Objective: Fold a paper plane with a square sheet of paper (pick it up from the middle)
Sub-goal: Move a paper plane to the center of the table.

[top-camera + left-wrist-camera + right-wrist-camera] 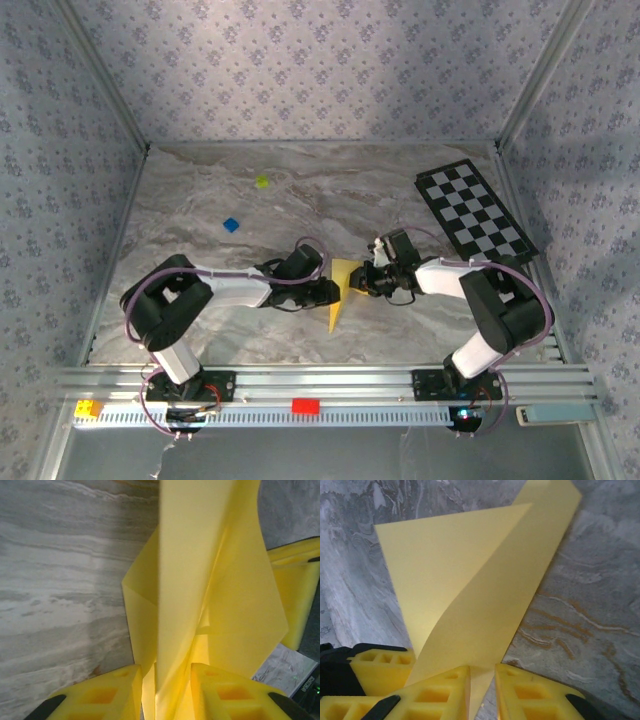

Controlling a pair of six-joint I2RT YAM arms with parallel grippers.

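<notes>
The yellow paper plane [344, 276], a partly folded pointed dart, stands between my two grippers at the table's middle. In the left wrist view its centre crease and layered wings [200, 555] run up from between the fingers of my left gripper [167, 672]. Those jaws stand apart, with the loose folds filling the gap. My right gripper [482, 669] faces it from the other side. A thin edge of the paper [470, 580] passes through its narrow gap along one finger, and table shows beside it. From above, the left gripper [328, 292] and right gripper [363, 281] almost meet.
A black-and-white checkered board [475, 210] lies at the back right. A tiny yellow-green block [262, 182] and a blue block [231, 225] sit at the back left. Red [305, 405] and yellow [88, 408] blocks rest on the front rail. Patterned walls enclose the marble table [200, 200].
</notes>
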